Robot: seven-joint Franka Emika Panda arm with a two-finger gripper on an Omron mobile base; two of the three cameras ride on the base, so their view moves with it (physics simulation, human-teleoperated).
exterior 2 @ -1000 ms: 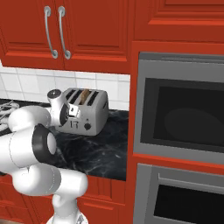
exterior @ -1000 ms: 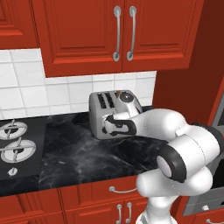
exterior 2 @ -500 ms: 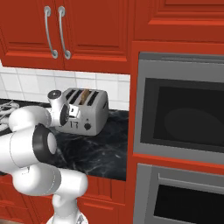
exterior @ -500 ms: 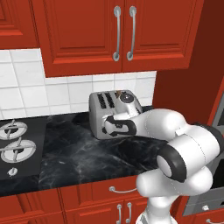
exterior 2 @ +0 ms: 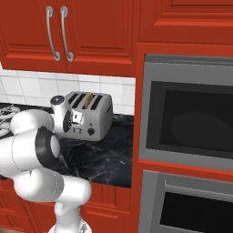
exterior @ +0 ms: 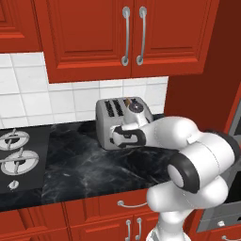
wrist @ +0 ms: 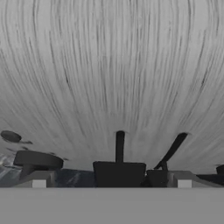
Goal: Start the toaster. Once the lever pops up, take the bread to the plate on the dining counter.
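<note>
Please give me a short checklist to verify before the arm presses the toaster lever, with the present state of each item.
1. Gripper is at the front face of the toaster: ok; brushed metal is right ahead in the hand view.
2. Jaws are apart: ok, open, holding nothing.
3. Bread sits in a slot: ok, a brown slice shows in the right base view.
4. Lever lies between the fingertips: ok, a dark tab on a slot sits there.
5. Lever already down: cannot tell.
6. Counter in front of the toaster has nothing in the way: ok.
</note>
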